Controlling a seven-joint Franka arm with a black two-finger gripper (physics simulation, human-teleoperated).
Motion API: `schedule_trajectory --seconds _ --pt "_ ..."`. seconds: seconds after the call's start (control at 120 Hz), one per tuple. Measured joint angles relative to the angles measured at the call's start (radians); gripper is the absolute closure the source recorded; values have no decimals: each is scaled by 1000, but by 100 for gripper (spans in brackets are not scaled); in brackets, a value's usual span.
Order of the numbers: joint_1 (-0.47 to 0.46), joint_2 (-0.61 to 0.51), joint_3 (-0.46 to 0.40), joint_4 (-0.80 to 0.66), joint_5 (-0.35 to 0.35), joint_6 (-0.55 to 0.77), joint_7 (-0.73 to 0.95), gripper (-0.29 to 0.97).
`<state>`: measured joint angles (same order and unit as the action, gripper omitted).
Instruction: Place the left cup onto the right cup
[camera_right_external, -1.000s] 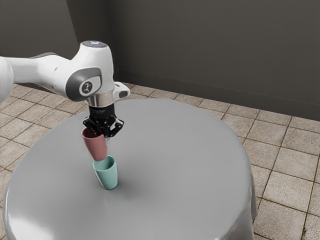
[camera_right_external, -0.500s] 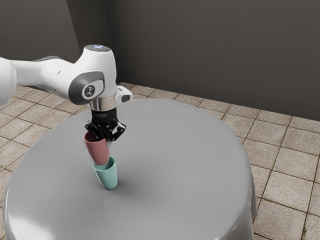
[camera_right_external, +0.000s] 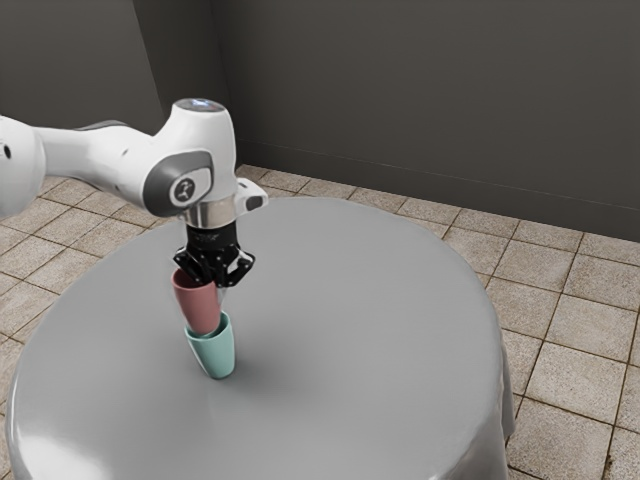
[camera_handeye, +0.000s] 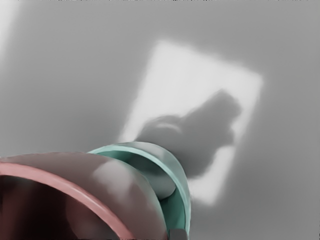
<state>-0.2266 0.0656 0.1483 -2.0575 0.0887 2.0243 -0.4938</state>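
My claw (camera_right_external: 212, 270) has come down over the last second, so the pink cup (camera_right_external: 196, 302) it clenches by the rim now sits tilted with its base sunk into the teal cup (camera_right_external: 214, 352). The teal cup stands on the grey desk (camera_right_external: 400, 300), near its middle, slightly to the exterior view's left. The stacking looks nearly done. Next I need to seat it, release, then lift straight up.

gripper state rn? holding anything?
gripper: closed on the pink cup, gripping it at the rim; the cup's base sits inside the teal cup.
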Motion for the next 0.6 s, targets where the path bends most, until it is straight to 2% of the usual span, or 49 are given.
schedule_trajectory --seconds 0.6 --pt "0 28 0 0 -1 45 -6 78"
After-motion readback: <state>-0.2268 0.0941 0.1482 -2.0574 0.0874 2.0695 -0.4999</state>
